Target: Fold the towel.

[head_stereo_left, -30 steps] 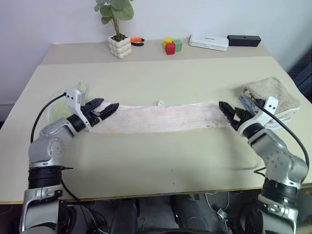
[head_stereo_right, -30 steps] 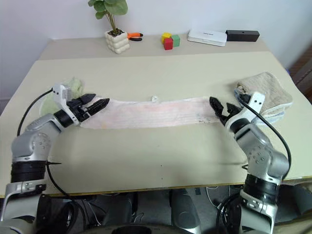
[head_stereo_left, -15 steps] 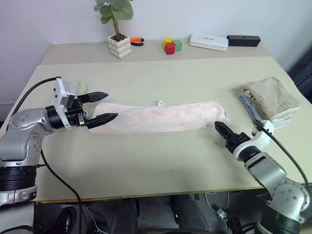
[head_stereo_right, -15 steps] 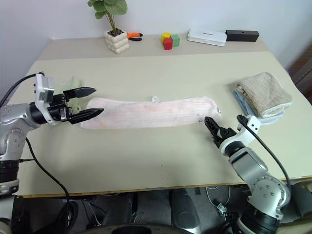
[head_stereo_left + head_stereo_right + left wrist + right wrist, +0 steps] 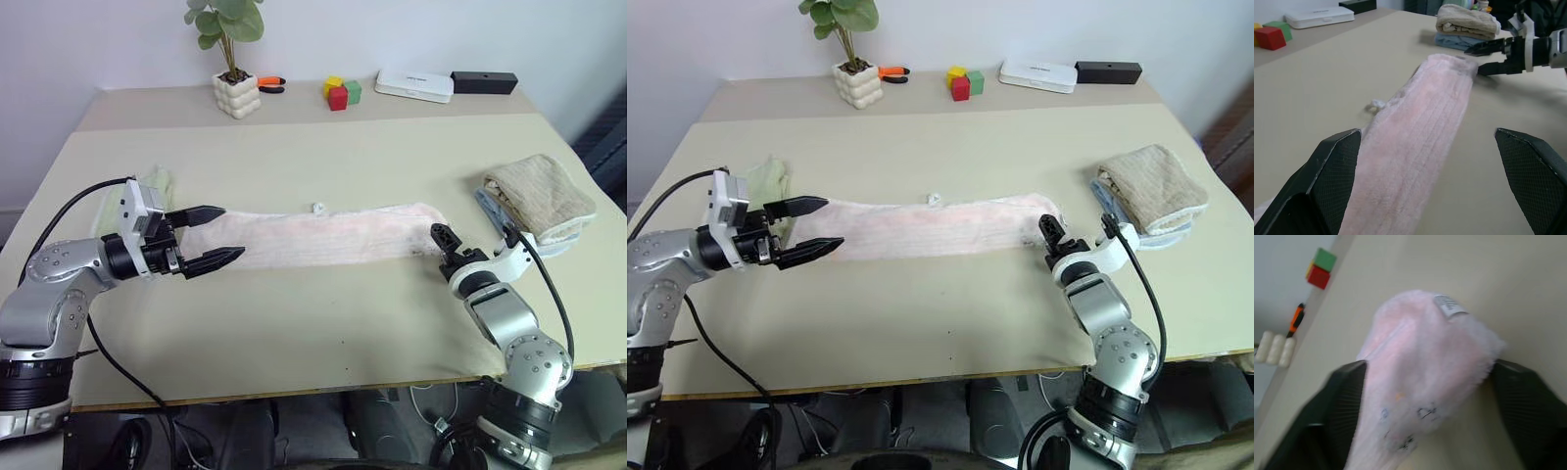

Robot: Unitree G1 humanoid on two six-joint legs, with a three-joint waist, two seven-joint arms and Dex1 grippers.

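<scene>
My right gripper [image 5: 1051, 235] sits at the pink towel's [image 5: 323, 235] right end, fingers astride the cloth and partly parted; whether they pinch it yet I cannot tell. My left gripper [image 5: 216, 235] hovers wide open at the left end. The towel lies as a long band across the table's [image 5: 323, 323] middle. I judge only the right end needs a firm pinch through every layer before lifting. At the far edge, a white pot [image 5: 236, 94] holds a plant.

text: none legible | towel [image 5: 1425, 382] tag [image 5: 1449, 306]: possibly printed, unreadable
</scene>
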